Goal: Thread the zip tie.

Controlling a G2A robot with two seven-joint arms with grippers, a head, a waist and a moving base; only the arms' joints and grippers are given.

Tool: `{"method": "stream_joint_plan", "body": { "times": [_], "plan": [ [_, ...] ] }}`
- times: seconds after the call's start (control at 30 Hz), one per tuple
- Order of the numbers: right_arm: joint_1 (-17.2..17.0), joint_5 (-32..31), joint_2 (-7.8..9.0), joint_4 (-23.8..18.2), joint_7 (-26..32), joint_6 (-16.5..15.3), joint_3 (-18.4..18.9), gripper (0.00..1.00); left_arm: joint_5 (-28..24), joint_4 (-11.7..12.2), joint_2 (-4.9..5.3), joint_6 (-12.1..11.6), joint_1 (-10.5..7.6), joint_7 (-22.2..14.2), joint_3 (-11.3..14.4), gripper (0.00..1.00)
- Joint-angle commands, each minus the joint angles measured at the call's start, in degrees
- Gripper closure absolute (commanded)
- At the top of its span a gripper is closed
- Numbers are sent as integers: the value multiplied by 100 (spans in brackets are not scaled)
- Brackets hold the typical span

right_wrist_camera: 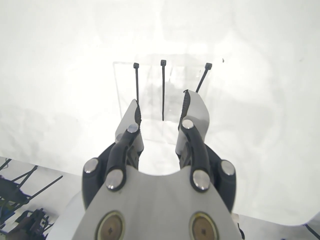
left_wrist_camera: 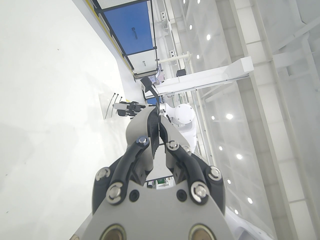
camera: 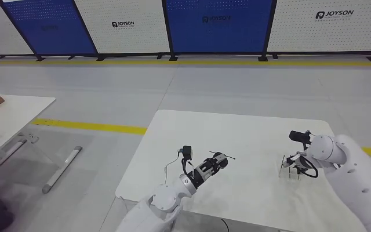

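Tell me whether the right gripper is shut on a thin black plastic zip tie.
No, the right gripper is open, its fingers apart and clear of the middle zip tie.

The table [camera: 249,133] was plain white, and the three zip ties [right_wrist_camera: 163,91] on the clear, colourless stand [right_wrist_camera: 118,81] were black, as was the zip tie [camera: 229,156] at the left gripper [left_wrist_camera: 158,113]. That gripper and the right gripper [right_wrist_camera: 161,96] were silver-grey with black ribbed pads [right_wrist_camera: 184,106]. Beyond, a yellow line [camera: 87,126] crossed the pale grey floor [camera: 116,87] before panels [camera: 219,26] alternately solid blue and dotted white.
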Motion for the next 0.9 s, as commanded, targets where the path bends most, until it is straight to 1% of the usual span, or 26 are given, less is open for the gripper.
{"method": "stream_joint_plan", "body": {
  "times": [0.0,0.13,0.3,0.37,0.43,0.53,0.6,0.67,0.7,0.73,0.77,0.87],
  "plan": [
    [52,4,-39,109,-24,24,-47,65,0,0,0,0,0,0,0,100],
    [151,46,-116,324,-61,-15,-132,65,0,0,0,0,0,0,0,100],
    [275,63,-205,569,-97,-34,-220,70,0,0,0,0,0,0,0,100],
    [322,80,-241,673,-111,-46,-250,70,0,0,0,0,0,0,0,100],
    [361,95,-275,767,-122,-61,-282,73,0,0,0,0,0,0,0,100],
    [420,124,-331,909,-140,-96,-333,72,0,0,0,0,0,0,0,100],
    [460,114,-370,994,-141,-106,-378,73,0,0,0,0,0,0,0,100],
    [497,112,-402,1060,-149,-107,-409,76,0,0,0,0,0,0,0,100],
    [521,116,-422,1106,-155,-113,-424,80,0,0,0,0,0,0,0,100],
    [539,121,-437,1141,-160,-119,-434,93,0,0,0,0,0,0,0,100],
    [557,125,-451,1178,-166,-126,-442,100,0,0,0,0,0,0,0,100],
    [611,135,-494,1294,-182,-136,-462,100,0,0,0,0,0,0,0,100]
  ]
}}
